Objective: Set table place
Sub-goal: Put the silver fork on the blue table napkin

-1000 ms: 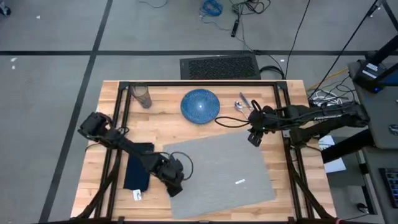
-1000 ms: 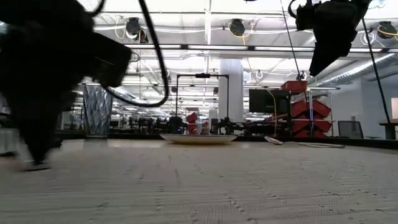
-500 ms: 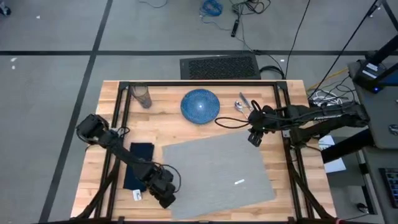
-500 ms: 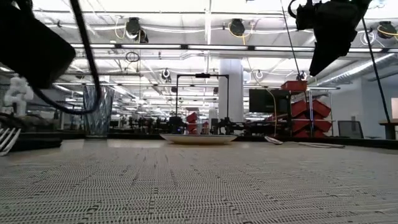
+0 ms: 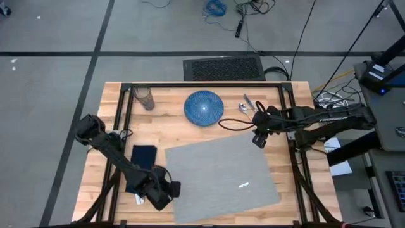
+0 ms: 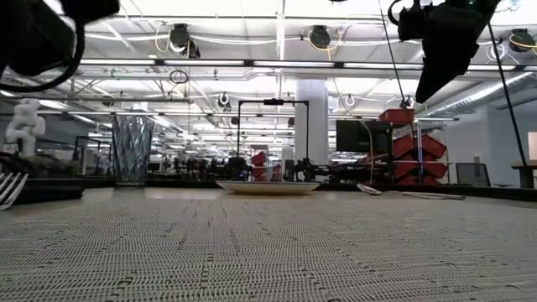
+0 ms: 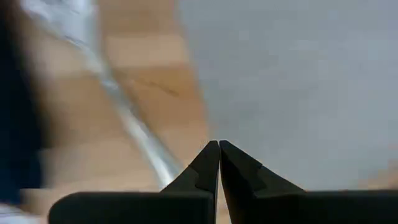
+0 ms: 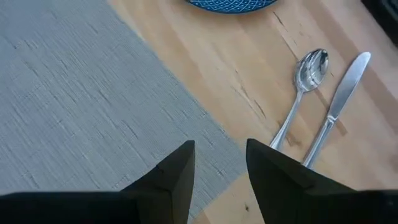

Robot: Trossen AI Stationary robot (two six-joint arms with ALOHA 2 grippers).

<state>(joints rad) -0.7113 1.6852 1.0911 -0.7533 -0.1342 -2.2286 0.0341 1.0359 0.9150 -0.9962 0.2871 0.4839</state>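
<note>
Looking down on the table (image 5: 209, 130), we see the left gripper (image 5: 159, 192) low over the wood near the front edge, between the navy napkin (image 5: 140, 168) and the grey placemat (image 5: 221, 171). Its wrist camera shows the jaws pressed together, tips touching, empty, with a silver fork (image 7: 134, 134) lying blurred on the wood just beside them and the placemat edge on the other side. From above, the fork is mostly hidden by the arm; the pale bit beside the napkin's near corner is its white tag.

Over on the right, the right gripper (image 5: 258, 137) hangs above the placemat's far right corner, jaws apart and holding nothing. Just beyond it on the bare wood lie the spoon (image 8: 303, 87) and knife (image 8: 339, 102), side by side and not touching. The blue speckled plate (image 5: 203, 107) sits at the back, off the placemat, and the clear glass (image 5: 145, 97) stands upright in the far left corner. A small white mark (image 5: 243, 185) shows on the placemat; we cannot tell what it is. No readable writing anywhere.
</note>
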